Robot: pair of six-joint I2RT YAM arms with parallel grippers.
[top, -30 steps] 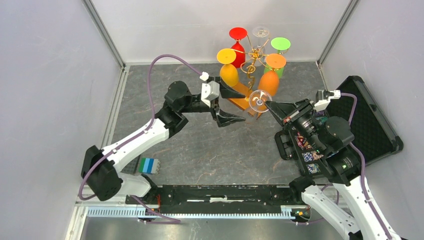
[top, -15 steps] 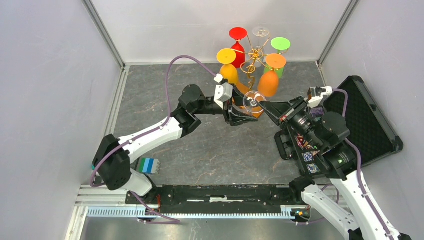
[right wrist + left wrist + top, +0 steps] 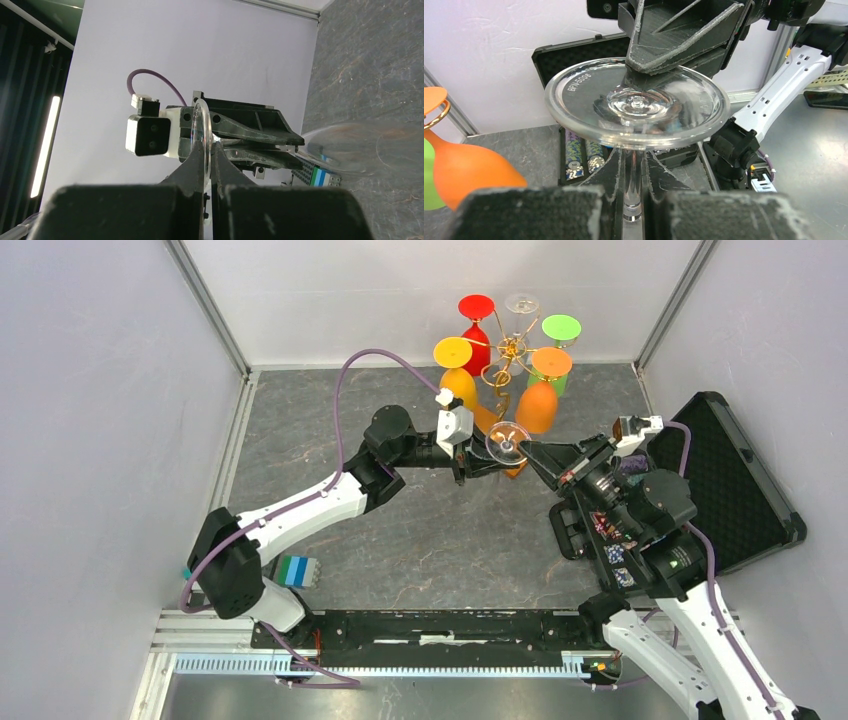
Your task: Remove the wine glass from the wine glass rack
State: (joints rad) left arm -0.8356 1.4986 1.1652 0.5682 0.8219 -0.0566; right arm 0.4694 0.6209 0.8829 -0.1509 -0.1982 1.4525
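Note:
A clear wine glass (image 3: 507, 443) is held in the air in front of the wine glass rack (image 3: 510, 348), a gold wire stand at the back. My right gripper (image 3: 528, 448) is shut on the rim of the glass's round foot (image 3: 200, 125). My left gripper (image 3: 633, 167) is shut on the stem (image 3: 633, 187), just under the foot (image 3: 636, 102). The right wrist view shows the bowl (image 3: 360, 147) lying off to the right, but that view is turned on its side: the glass is roughly upright, foot up. The rack's amber base is mostly hidden behind the left gripper.
Red (image 3: 477, 325), yellow (image 3: 456, 378), orange (image 3: 540, 398), green (image 3: 560, 338) and one clear glass (image 3: 521, 305) hang upside down on the rack. An open black case (image 3: 745, 490) with poker chips (image 3: 615, 545) lies at right. A striped block (image 3: 297, 571) sits near left.
My left arm reached right to the glass and its jaws closed on the stem. My right gripper, still holding the foot, shifted slightly left and away from me.

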